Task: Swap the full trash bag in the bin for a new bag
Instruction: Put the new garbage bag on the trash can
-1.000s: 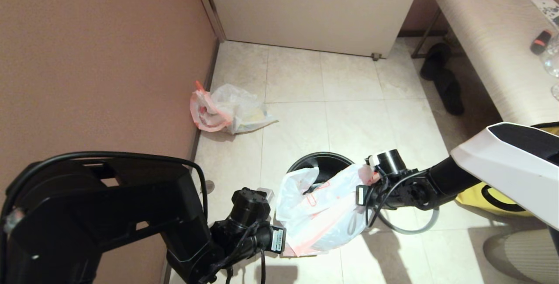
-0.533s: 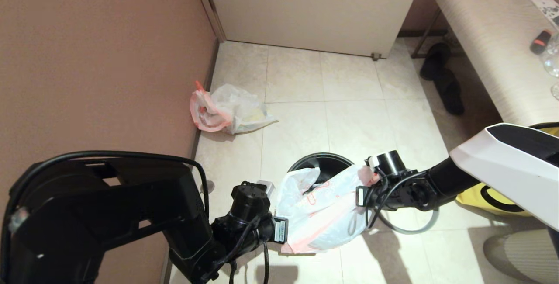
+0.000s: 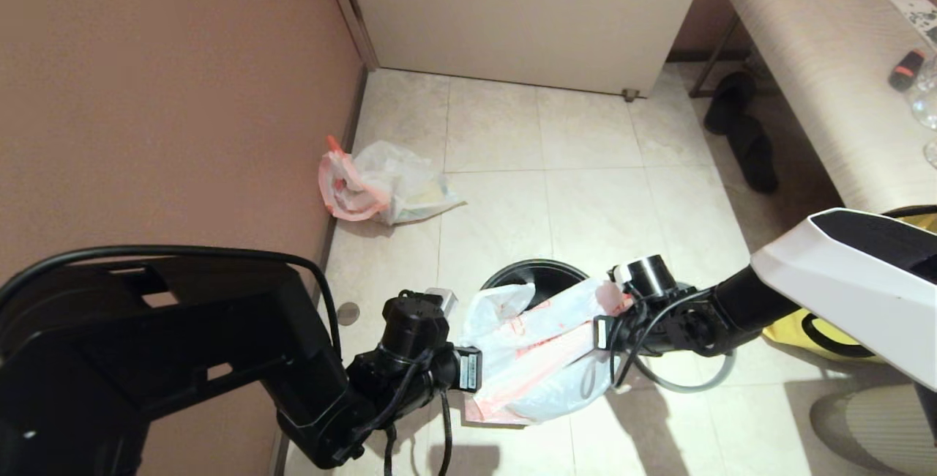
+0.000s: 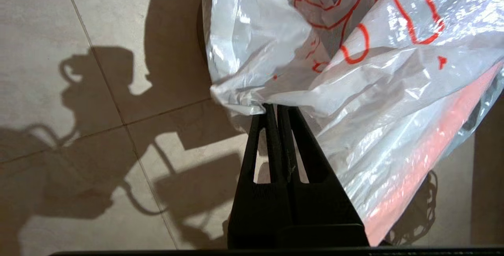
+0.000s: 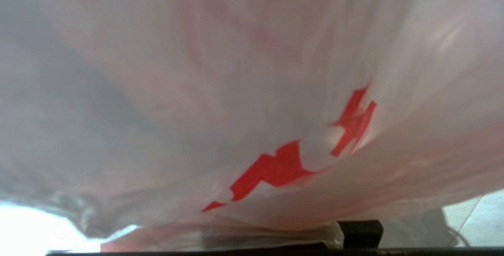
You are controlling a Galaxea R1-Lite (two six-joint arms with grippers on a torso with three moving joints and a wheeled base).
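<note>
Floor [image 3: 585, 168]: pale tiles, bounded by a brown wall [image 3: 161, 95] on the robot's left and a white door [image 3: 527, 15] ahead. A padded bench [image 3: 827, 80] stands at the far right, with dark shoes [image 3: 743, 135] beside its leg.

New bag [image 3: 538, 359]: translucent white with red print, stretched between the two arms over the near side of the bin [image 3: 538, 274], whose black far rim shows behind it. In the left wrist view the bag [image 4: 354, 71] hangs open above the tiles; in the right wrist view its plastic [image 5: 252, 110] fills nearly the whole frame.

Full trash bag [image 3: 381, 183]: lies on the floor against the wall, well apart from the bin.

Left gripper [image 4: 275, 108]: jaws pressed together, pinching a fold of the new bag's edge.

Right gripper [image 3: 607, 318]: at the bag's opposite, pink-handled edge; whether its jaws are spread or pinching cannot be told.

Yellow bag [image 3: 812, 333]: partly hidden under the right arm.
</note>
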